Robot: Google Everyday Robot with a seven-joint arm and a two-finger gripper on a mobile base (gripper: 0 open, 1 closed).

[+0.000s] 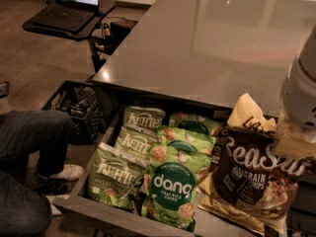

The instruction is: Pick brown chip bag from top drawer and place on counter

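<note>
The brown chip bag [252,177], dark brown with a cream top and large white "Sea Salt" lettering, hangs upright over the right end of the open top drawer [113,214]. My gripper [292,141] is at the bag's upper right edge, shut on it, under my pale arm [302,90]. The bag's lower edge is raised above another cream-edged bag [229,214] lying in the drawer. The glossy grey counter [212,48] spreads behind and above the drawer.
Green Kettle bags [118,174] and green dang bags [170,189] fill the drawer's left and middle. A person's legs [29,142] and shoe [64,173] are at the left. A black crate [74,102] sits on the floor. A laptop [74,4] stands on a black stand far left.
</note>
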